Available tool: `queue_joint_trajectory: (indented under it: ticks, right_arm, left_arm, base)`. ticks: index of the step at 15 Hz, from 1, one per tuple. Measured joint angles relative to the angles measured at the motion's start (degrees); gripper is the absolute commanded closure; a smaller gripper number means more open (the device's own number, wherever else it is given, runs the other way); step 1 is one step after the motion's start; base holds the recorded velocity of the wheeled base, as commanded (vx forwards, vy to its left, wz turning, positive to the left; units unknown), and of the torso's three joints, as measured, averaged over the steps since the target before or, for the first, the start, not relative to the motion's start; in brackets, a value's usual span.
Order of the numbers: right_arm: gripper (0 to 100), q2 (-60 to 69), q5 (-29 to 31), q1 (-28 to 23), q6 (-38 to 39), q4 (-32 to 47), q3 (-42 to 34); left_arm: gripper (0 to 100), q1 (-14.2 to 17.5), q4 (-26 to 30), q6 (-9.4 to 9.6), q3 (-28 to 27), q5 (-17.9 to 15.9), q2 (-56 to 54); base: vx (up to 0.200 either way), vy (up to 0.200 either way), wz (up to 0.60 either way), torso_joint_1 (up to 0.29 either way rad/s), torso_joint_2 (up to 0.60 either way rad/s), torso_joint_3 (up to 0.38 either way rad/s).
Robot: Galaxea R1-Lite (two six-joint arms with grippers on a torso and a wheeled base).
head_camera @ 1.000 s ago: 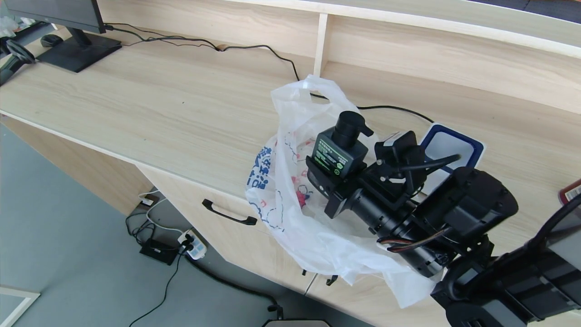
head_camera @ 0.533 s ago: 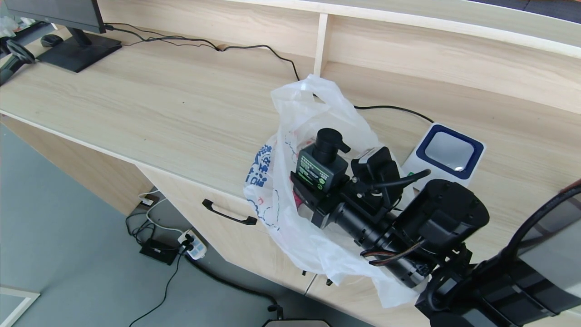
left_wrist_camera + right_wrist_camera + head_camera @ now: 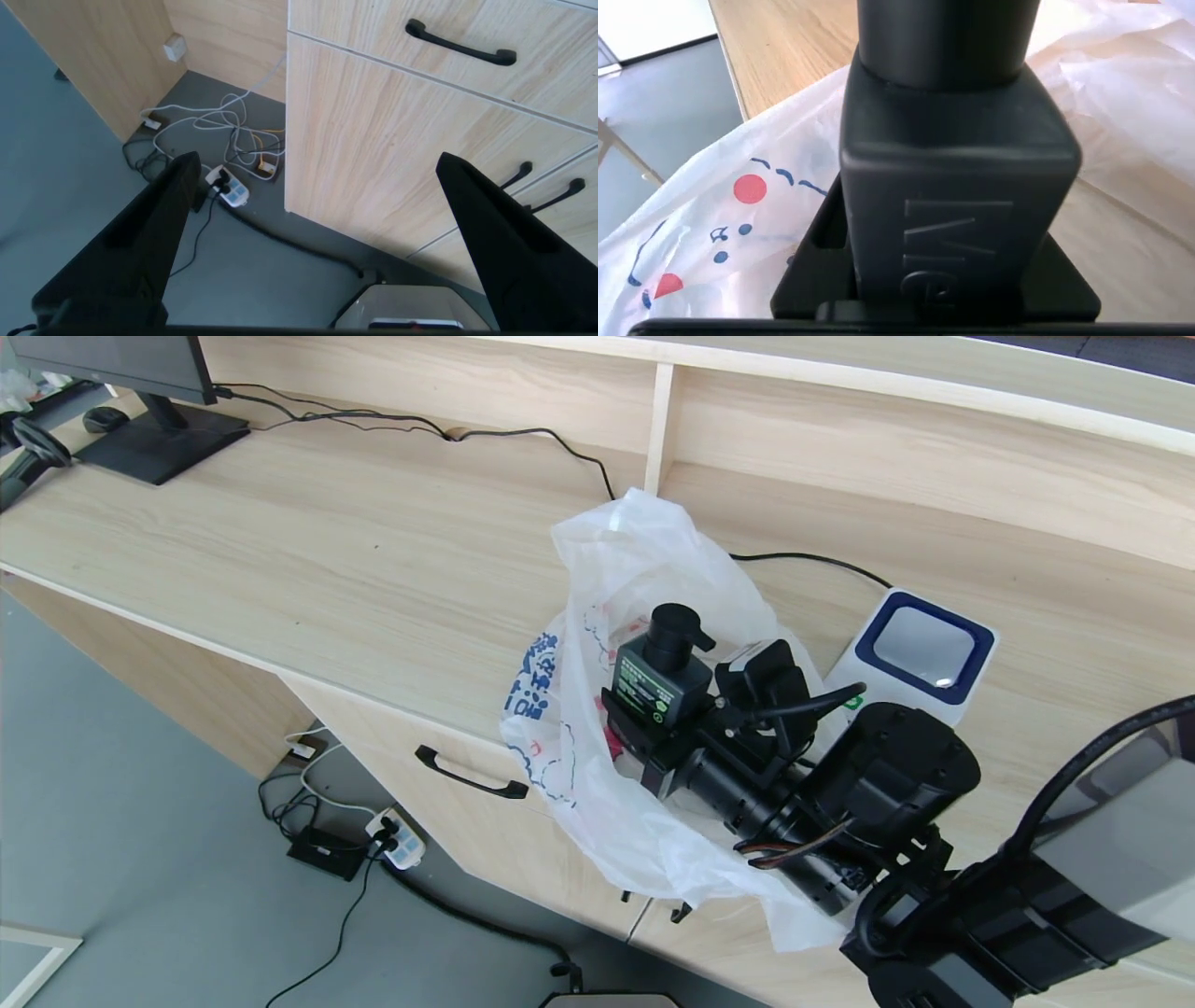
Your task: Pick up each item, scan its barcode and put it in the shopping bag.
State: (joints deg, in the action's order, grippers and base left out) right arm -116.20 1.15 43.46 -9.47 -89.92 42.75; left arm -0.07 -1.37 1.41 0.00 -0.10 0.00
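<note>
Nearest, down below the bag: left pincer, fingers spread wide with nothing between them, aimed at the grey floor, a tangle of cables and a power strip beside the drawer fronts.

Above that, at the bag's open mouth: right pincer clamped on the base of a black pump bottle, pump head up, green label turned away from the scanner. Hard to tell whether above the rim or already past it. White plastic with red and blue print close under the bottle in the right wrist view.

Inside the bag, a glimpse of red beside the bottle; print or goods, cannot tell.

Bag slumped on the front edge of the counter, lower part hanging over the edge above a black drawer handle.

Just right of the bag: scanner, white with a blue frame, window up, near but apart.

Left of the bag: a broad run of pale wood.

Behind the bag: a raised wooden back wall with an upright divider, and a black cable.

Far left of the bag: a monitor stand.
</note>
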Motion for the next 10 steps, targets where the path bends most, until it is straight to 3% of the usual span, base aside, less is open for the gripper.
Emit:
queue_joint_trajectory:
  ticks: [8, 9, 10]
  right_arm:
    - [100, -1.3, 0.0, -0.6, 0.4, -0.2, 0.6]
    - [0, -1.3, 0.0, -0.8, 0.4, -0.2, 0.5]
    - [0, -1.4, 0.0, -1.0, 0.4, 0.0, 0.5]
  left_arm:
    - [0, 0.0, 0.0, 0.00, 0.0, 0.0, 0.0]
    - [0, 0.0, 0.0, 0.00, 0.0, 0.0, 0.0]
    - [0, 0.0, 0.0, -0.07, 0.0, 0.0, 0.0]
  base:
    - [0.000, 0.000, 0.00, 0.000, 0.00, 0.000]
    - [0.000, 0.000, 0.00, 0.000, 0.00, 0.000]
    - [0.000, 0.000, 0.00, 0.000, 0.00, 0.000]
